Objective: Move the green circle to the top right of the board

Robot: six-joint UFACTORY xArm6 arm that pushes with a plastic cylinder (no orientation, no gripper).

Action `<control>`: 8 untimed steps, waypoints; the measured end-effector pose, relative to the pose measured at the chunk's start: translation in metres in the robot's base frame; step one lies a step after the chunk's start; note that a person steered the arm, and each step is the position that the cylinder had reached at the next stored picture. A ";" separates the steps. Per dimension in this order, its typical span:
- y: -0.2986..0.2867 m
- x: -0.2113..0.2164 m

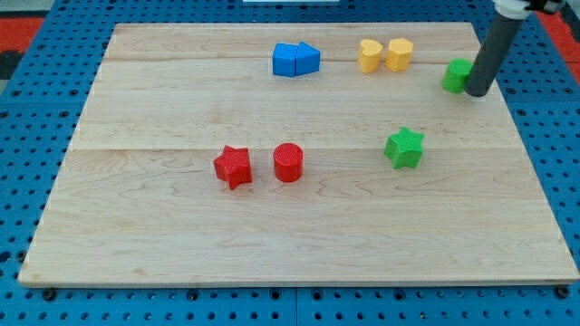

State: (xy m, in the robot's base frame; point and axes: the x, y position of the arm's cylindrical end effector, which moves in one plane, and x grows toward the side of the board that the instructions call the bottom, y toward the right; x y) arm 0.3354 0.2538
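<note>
The green circle (455, 75) sits near the board's right edge, toward the view's top right. My tip (477, 91) rests on the board right beside it, touching or nearly touching its right side, and the rod hides part of the block. A green star (404, 148) lies lower down, to the left of the circle.
Two blue blocks (295, 60) sit together at the top centre. A yellow heart (369, 54) and a yellow hexagon-like block (400, 53) stand side by side to their right. A red star (233, 166) and a red circle (288, 163) lie left of centre. The wooden board (181, 244) rests on a blue pegboard.
</note>
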 end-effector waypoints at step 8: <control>-0.057 0.019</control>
